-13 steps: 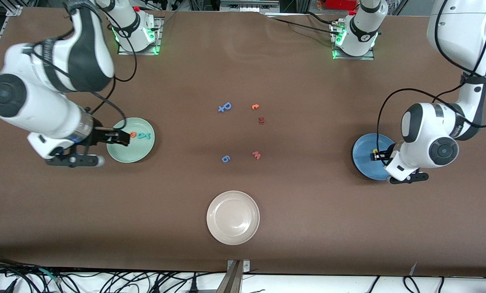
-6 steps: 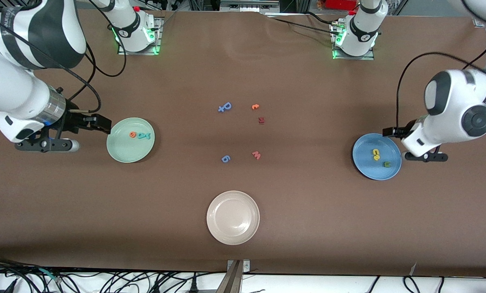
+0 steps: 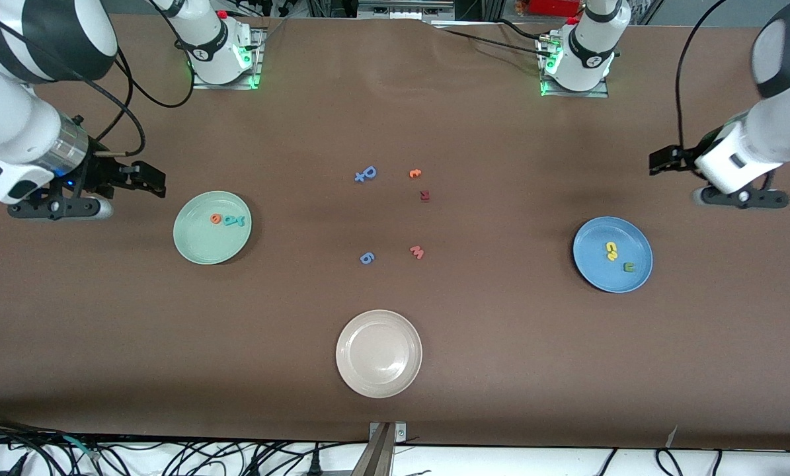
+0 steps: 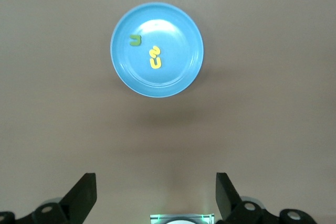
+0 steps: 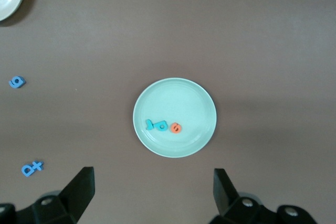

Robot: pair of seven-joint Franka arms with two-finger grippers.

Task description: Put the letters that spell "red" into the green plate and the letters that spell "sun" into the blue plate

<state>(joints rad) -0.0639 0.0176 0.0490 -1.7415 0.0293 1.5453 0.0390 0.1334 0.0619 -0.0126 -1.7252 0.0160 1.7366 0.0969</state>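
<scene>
- Brown matte tabletop [image 3: 474, 370] carries three plates and a loose scatter of small foam letters at its middle.
- Round mint-green plate [image 3: 196, 248], toward the right arm's end, holds the orange round "e" [image 3: 216, 219] beside the two teal letters [image 3: 235, 221]; "red" looks complete there.
- Round medium-blue plate [image 3: 599, 277], toward the left arm's end, holds the two yellow letters [image 3: 611, 251] touching each other, with the green U-shaped letter [image 3: 629, 267] just beside them; "sun" looks complete too.
- Right gripper [image 3: 149, 180] is over bare table beside the green plate, fingers spread wide and holding nothing.
- Left gripper [image 3: 662, 162] is over bare table near the blue plate, likewise released and empty.
- Remaining on the table are blue letters [image 3: 365, 174], a blue "6"-like piece [image 3: 367, 258], a less round orange letter [image 3: 415, 174], a dark red letter [image 3: 424, 195] and a pink "w" [image 3: 417, 252]; none belong in either plate.
- Cream-white plate [image 3: 379, 390], nearest the front camera, is bare.
- Judged from this, the step in hand is clearing away: lift both arms up and off without sweeping low over the plates, and leave the distractors alone.
</scene>
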